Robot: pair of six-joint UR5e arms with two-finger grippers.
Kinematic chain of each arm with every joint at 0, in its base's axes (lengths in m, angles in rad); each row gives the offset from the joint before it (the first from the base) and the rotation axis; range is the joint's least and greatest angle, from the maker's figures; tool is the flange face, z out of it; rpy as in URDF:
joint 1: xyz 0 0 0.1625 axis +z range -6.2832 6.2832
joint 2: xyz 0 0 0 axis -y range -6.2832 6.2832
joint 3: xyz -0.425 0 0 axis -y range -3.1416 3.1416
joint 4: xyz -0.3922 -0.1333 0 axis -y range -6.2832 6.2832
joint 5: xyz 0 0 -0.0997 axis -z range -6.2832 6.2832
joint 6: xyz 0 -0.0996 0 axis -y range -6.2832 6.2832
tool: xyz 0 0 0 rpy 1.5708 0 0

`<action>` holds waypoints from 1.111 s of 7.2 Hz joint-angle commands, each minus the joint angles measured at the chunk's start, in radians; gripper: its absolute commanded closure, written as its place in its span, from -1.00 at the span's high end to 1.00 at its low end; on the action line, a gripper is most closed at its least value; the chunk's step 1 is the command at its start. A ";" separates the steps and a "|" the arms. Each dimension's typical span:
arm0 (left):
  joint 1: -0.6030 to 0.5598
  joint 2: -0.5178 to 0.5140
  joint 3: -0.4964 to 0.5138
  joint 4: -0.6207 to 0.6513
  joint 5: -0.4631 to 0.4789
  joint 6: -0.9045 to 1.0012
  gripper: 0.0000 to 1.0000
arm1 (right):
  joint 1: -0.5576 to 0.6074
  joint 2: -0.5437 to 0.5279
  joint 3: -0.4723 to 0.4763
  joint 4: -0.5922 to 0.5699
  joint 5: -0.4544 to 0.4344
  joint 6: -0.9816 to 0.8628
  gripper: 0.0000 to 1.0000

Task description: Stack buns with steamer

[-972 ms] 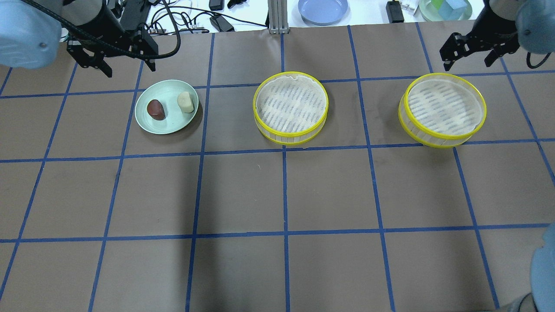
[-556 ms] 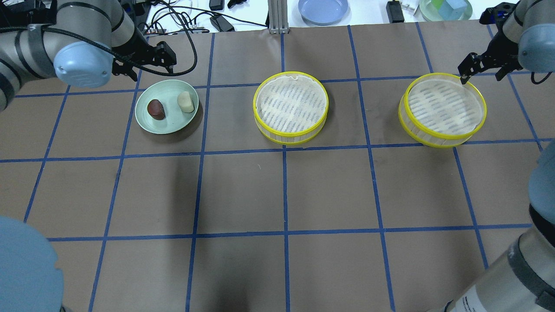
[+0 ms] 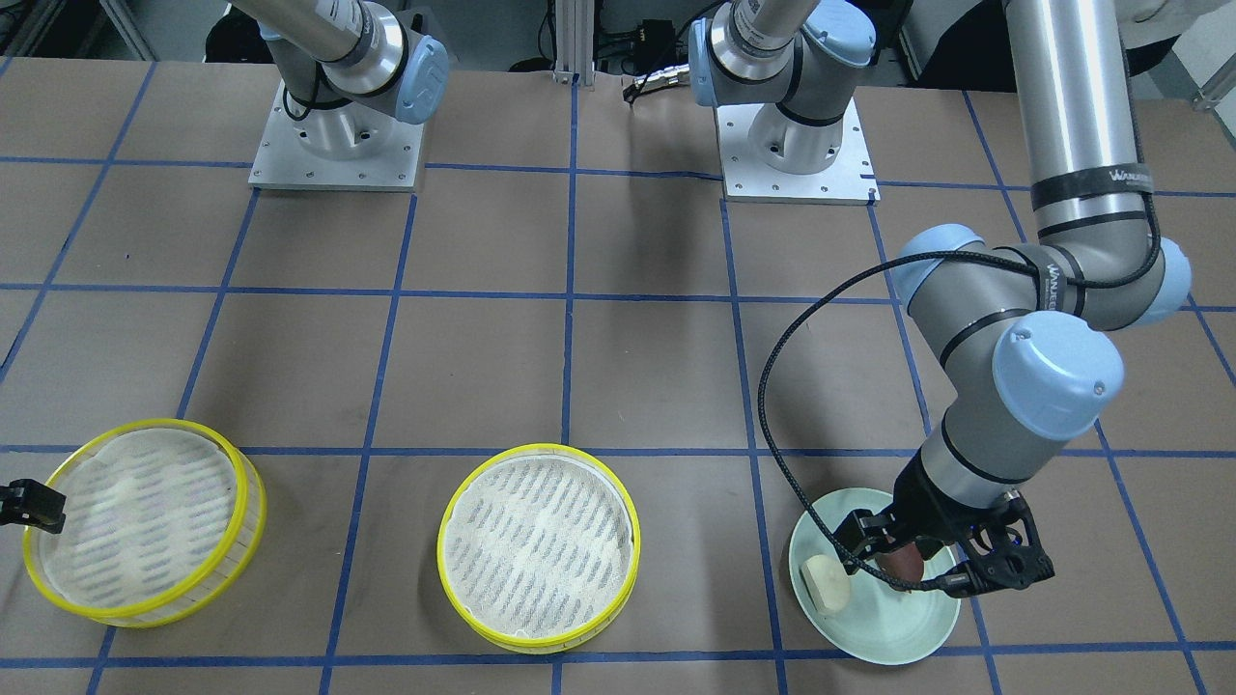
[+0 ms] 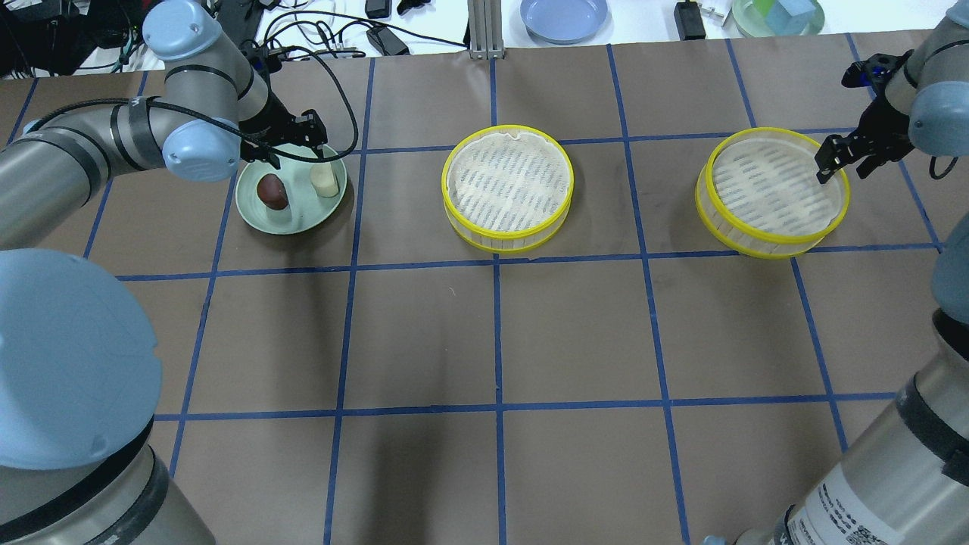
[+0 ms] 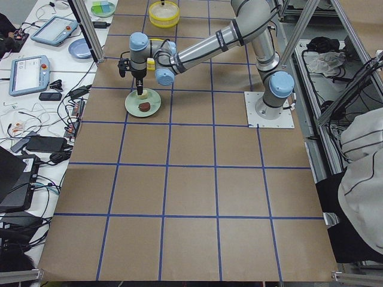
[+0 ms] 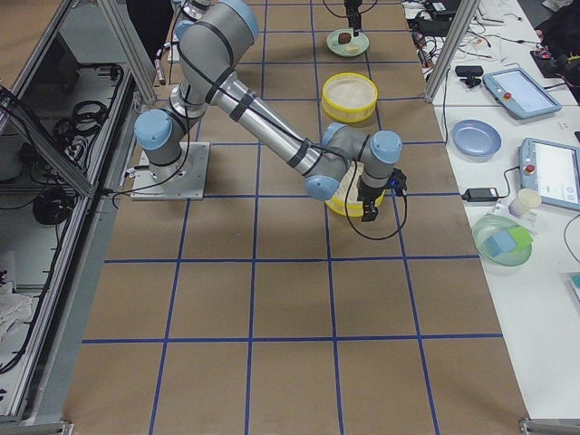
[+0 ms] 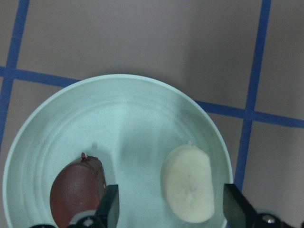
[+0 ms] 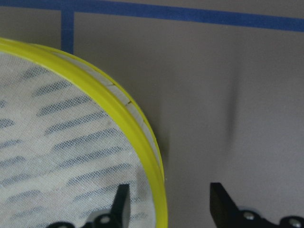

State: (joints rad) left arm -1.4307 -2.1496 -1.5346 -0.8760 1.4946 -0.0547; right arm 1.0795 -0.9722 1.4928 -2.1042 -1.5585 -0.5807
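Plate (image 4: 299,217): cream bun (image 4: 325,181) lengthwise front-to-back

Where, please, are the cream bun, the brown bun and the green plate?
cream bun (image 7: 187,190): left wrist view, lower right of centre.
brown bun (image 7: 76,192): left wrist view, bottom left.
green plate (image 7: 123,118): left wrist view, bare inner floor.

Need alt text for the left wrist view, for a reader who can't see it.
The left gripper, open, hangs over a pale green plate with its fingers either side of a cream bun; a red-brown bun lies beside it. The plate sits on a brown table crossed by blue tape.
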 commanded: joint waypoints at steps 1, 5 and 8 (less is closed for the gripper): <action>-0.001 -0.041 0.005 0.008 -0.057 -0.025 0.56 | -0.001 -0.005 0.003 0.001 0.015 -0.005 -0.43; 0.001 -0.062 0.010 0.006 -0.074 -0.031 -1.00 | -0.001 -0.017 0.001 0.004 0.017 -0.002 -0.78; -0.037 0.023 0.059 -0.001 -0.085 -0.194 -1.00 | 0.025 -0.087 -0.006 0.018 0.038 0.019 -0.79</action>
State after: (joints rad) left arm -1.4426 -2.1626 -1.5039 -0.8717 1.4141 -0.1448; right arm 1.0912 -1.0280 1.4909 -2.0939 -1.5328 -0.5724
